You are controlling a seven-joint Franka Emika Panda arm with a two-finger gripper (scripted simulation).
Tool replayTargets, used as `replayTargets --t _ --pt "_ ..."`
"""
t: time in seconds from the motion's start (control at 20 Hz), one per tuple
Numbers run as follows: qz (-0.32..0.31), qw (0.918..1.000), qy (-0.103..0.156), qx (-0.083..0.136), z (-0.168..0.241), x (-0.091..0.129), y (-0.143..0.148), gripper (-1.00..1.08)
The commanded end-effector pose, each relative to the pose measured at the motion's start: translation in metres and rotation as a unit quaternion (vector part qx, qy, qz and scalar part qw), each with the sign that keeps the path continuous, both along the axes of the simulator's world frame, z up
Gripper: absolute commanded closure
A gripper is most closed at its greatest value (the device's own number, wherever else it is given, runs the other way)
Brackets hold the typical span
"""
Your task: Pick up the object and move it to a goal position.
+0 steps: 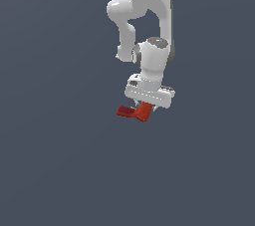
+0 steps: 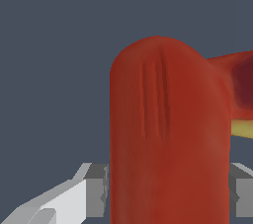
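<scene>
I have the red L-shaped object [image 1: 135, 112] clamped in the pincer [image 1: 144, 108], directly under the white arm [image 1: 147, 26]. In the exterior view its darker, narrower limb runs out roughly level toward the exterior view's left, while the thicker limb rises into the pincer, so the elbow sits just below the pincer body. In the wrist view the thick rounded end [image 2: 168, 134] fills the space between the two fingers [image 2: 94, 188], which press on it from either side; its long axis runs straight away from the camera, and the darker limb branches off sideways near the far end. All around I see only plain dark grey, with open room on every side. I cannot tell whether the piece rests on that surface or hangs clear of it.
</scene>
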State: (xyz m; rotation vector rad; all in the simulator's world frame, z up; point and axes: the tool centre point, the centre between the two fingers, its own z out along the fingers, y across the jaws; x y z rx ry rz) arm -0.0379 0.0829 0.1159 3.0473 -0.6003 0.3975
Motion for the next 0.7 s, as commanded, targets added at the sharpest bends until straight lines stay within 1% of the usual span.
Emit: replayTargets --t 0.0,0.65 --pt "0.000 1.0000 -0.002 0.001 0.027 0.009 -0.004 1.08" --pt "-0.001 1.0000 -0.003 -0.001 0.158 0.050 -0.025 1.08"
